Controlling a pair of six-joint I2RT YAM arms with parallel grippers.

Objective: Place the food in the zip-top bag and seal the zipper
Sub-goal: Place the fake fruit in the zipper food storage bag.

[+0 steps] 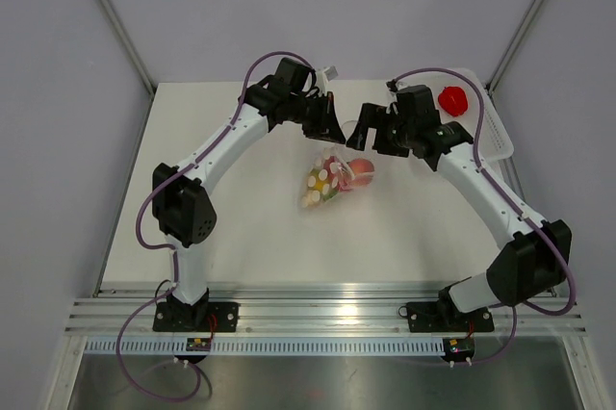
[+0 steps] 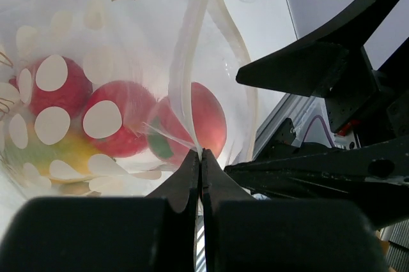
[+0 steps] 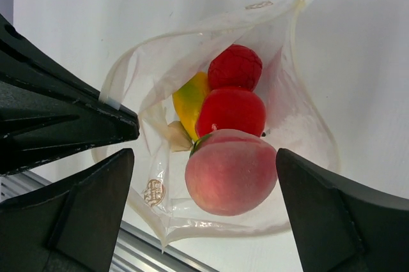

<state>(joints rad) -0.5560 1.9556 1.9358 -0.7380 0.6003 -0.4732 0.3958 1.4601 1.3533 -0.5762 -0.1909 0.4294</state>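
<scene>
The zip-top bag [image 1: 325, 182] lies mid-table with its mouth held up and gaping. Inside sits the food: a pink peach [image 3: 230, 173] nearest the mouth, a glossy red fruit [image 3: 233, 109], a bumpy red one [image 3: 235, 68] and a yellow-green one [image 3: 188, 103]. My left gripper [image 2: 200, 152] is shut on the bag's mouth edge, pinching the zipper [image 2: 185, 61] strip. My right gripper [image 3: 204, 157] stands open just above the mouth, its fingers either side of the peach and touching nothing. The zipper [image 3: 192, 29] is unsealed.
A white tray [image 1: 498, 136] at the back right holds one more red fruit [image 1: 453, 99]. The two grippers [image 1: 348, 129] nearly meet above the bag. Grey walls close in the table's sides, and a metal rail runs along the near edge.
</scene>
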